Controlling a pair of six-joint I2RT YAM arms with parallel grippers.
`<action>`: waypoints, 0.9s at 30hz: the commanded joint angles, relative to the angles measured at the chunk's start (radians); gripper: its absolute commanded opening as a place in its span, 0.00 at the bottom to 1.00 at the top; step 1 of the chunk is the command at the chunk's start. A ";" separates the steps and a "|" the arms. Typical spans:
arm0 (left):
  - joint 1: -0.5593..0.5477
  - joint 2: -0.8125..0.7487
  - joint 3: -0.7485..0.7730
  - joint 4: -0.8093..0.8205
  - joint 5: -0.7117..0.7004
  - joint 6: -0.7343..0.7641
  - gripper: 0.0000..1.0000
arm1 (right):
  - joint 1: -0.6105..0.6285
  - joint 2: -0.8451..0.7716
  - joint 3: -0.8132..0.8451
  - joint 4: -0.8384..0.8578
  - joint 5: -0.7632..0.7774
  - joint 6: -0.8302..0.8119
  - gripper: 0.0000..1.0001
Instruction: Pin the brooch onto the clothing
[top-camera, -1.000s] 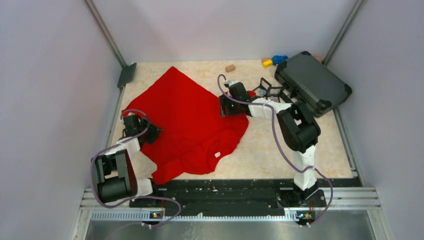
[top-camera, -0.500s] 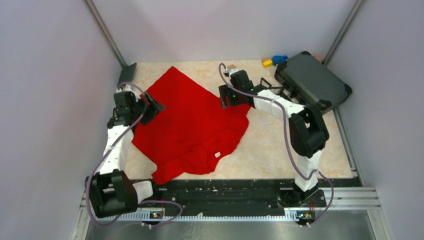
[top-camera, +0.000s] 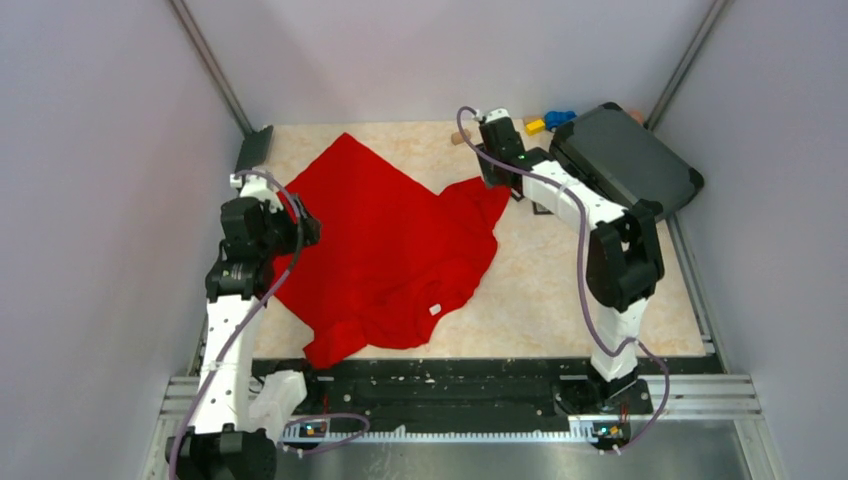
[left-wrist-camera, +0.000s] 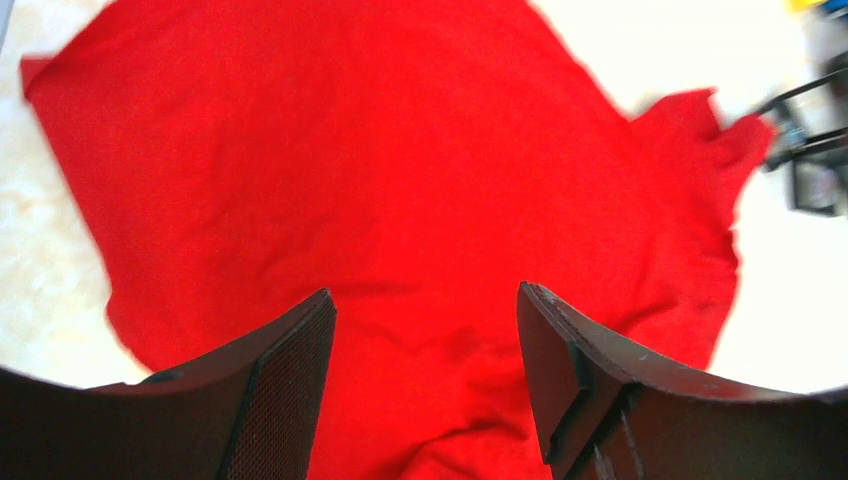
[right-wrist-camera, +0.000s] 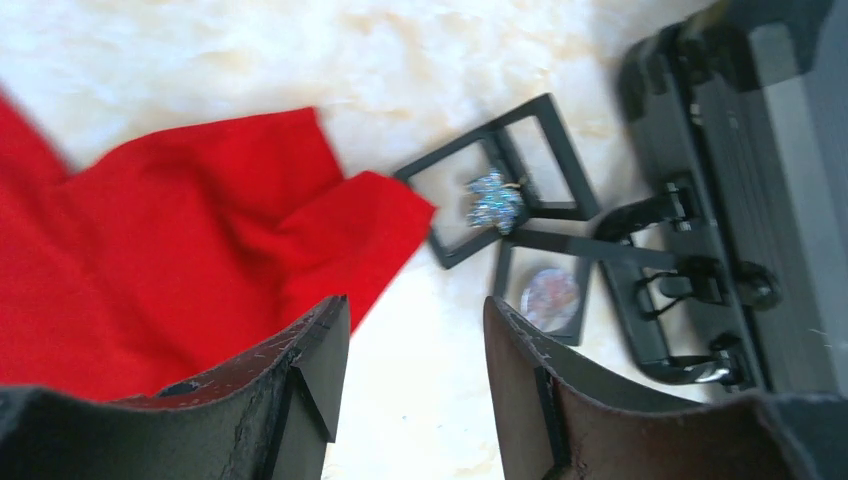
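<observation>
Fingers (left-wrist-camera: 280, 390) of the left gripper (left-wrist-camera: 425, 300) stand apart and released, holding nothing; between them only the clothing (left-wrist-camera: 400, 150) shows, lying below. In the top view this red clothing (top-camera: 390, 240) is spread on the table (top-camera: 560, 300) in the middle left of the frame, with its small white tag (top-camera: 435, 309) near the lower edge of the cloth. The right gripper (right-wrist-camera: 415, 305) is released too, its jaws apart and empty over bare table, just beside one corner of the clothing (right-wrist-camera: 150, 250). Right of that corner, in the wrist view, lies a black frame (right-wrist-camera: 455, 215) with the glittering brooch (right-wrist-camera: 497, 192) on it, apart from the cloth. A second frame (right-wrist-camera: 585, 330) below it holds a round piece (right-wrist-camera: 550, 295); what this piece is, I cannot tell. At the right edge stands a dark case (right-wrist-camera: 780, 200). Farthest, at the upper right of the top view, lie a yellow block (top-camera: 536, 126) and a blue block (top-camera: 560, 118).
</observation>
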 joint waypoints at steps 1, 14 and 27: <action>-0.007 -0.044 -0.071 0.049 -0.091 0.080 0.71 | -0.034 0.088 0.100 -0.032 0.171 -0.084 0.52; -0.072 -0.062 -0.077 0.028 -0.152 0.101 0.71 | -0.084 0.303 0.260 -0.081 0.197 -0.175 0.45; -0.115 -0.052 -0.082 0.026 -0.155 0.101 0.71 | -0.098 0.436 0.355 -0.109 0.184 -0.201 0.40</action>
